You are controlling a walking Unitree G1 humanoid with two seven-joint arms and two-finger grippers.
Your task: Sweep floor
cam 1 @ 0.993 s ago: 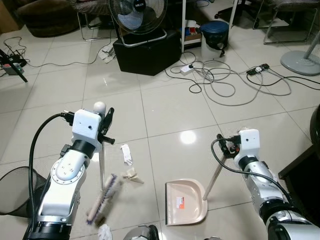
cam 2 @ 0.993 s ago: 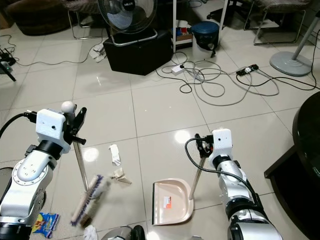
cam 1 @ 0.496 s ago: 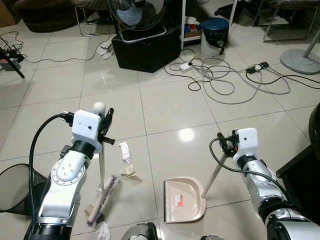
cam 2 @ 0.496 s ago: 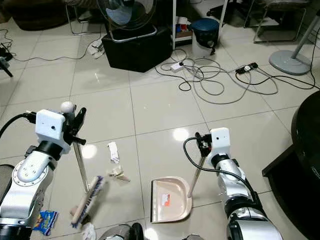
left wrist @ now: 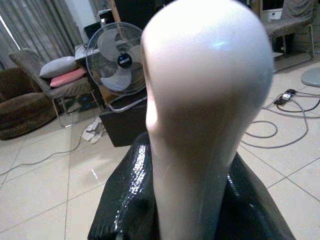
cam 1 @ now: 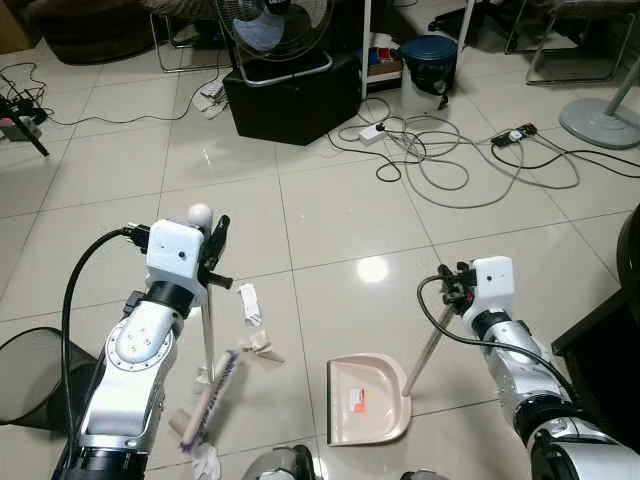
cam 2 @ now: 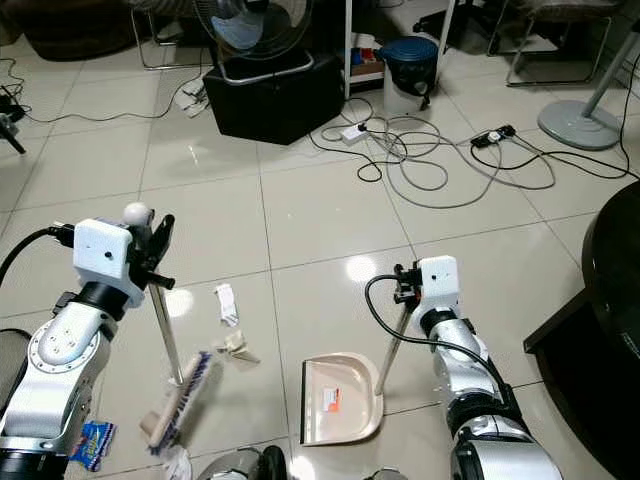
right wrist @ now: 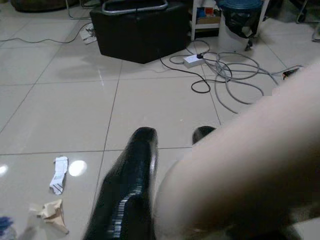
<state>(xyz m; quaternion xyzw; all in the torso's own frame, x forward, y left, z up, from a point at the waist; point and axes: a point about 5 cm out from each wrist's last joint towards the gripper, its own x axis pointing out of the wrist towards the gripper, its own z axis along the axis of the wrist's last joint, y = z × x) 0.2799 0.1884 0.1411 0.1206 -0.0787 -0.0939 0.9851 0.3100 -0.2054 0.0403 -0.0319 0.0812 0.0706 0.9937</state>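
My left gripper (cam 1: 214, 256) is shut on the broom's thin handle (cam 1: 207, 330), just under its white knob (cam 1: 200, 213). The knob (left wrist: 205, 100) looms large in the left wrist view. The brush head (cam 1: 207, 407) rests on the tiles near my feet. My right gripper (cam 1: 451, 291) is shut on the top of the dustpan's handle (cam 1: 428, 350), and a black finger (right wrist: 130, 185) lies beside that handle (right wrist: 240, 150). The beige dustpan (cam 1: 366, 400) lies flat on the floor, its mouth facing left. A white paper strip (cam 1: 250, 303) and a crumpled scrap (cam 1: 262, 345) lie between broom and dustpan.
A black mesh bin (cam 1: 25, 375) stands at my left, and a blue wrapper (cam 2: 92, 443) lies near it. A white scrap (cam 1: 207, 463) lies at my feet. Ahead are a black box (cam 1: 293, 95) with a fan (cam 1: 275, 25), tangled cables (cam 1: 450, 165) and a blue bin (cam 1: 428, 60). A dark table edge (cam 1: 630, 260) is at right.
The camera drew slightly forward. The broom handle stands a little more upright and the brush head has turned slightly on the floor. The dustpan and the litter have not moved.
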